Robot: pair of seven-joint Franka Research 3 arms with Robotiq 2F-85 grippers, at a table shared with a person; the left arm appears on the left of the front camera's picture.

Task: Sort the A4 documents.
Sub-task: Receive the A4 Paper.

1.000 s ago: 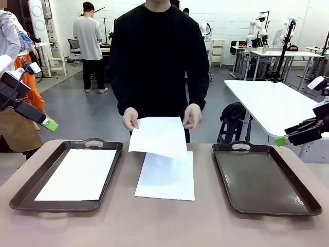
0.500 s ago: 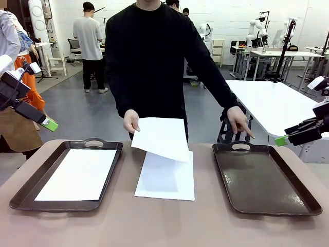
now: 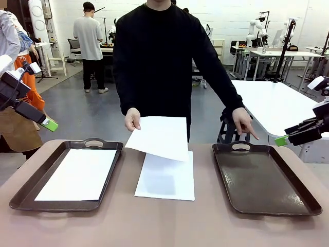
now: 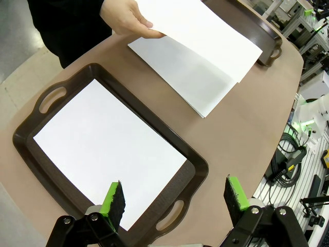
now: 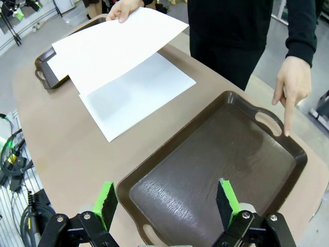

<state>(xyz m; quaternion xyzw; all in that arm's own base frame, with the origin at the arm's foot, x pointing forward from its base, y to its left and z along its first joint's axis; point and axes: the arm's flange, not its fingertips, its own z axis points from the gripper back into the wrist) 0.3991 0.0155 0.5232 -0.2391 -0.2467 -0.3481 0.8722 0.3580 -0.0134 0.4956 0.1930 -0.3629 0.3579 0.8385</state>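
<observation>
Early in the sort, judging by the layout. Left gripper (image 4: pixel 174 196) is hanging wide open, holding nothing, and the left tray (image 4: pixel 149 119) is lying just below and ahead of its fingers. One sheet (image 4: pixel 108 154) is already sitting flat in that tray, so that much looks done. Right gripper (image 5: pixel 166 201) is also gaping fully, holding nothing, and is hovering over the near end of the right tray (image 5: pixel 216 180), which is sitting bare with no paper in it yet. Between the two grippers, farther out than either, a pile (image 3: pixel 167 180) of A4 is lying on the counter (image 3: pixel 169 221); the sheet count is not readable. A person's hand (image 3: pixel 132 119) is holding another sheet (image 3: pixel 159 136) up by one corner, slanting above the pile and clear of both grippers. The person's other hand (image 3: pixel 242 121) is pointing a finger at the far handle of the right tray, well beyond the right gripper. That is probably marking where the raised sheet is going. Left to do: the raised sheet plus the whole pile.
</observation>
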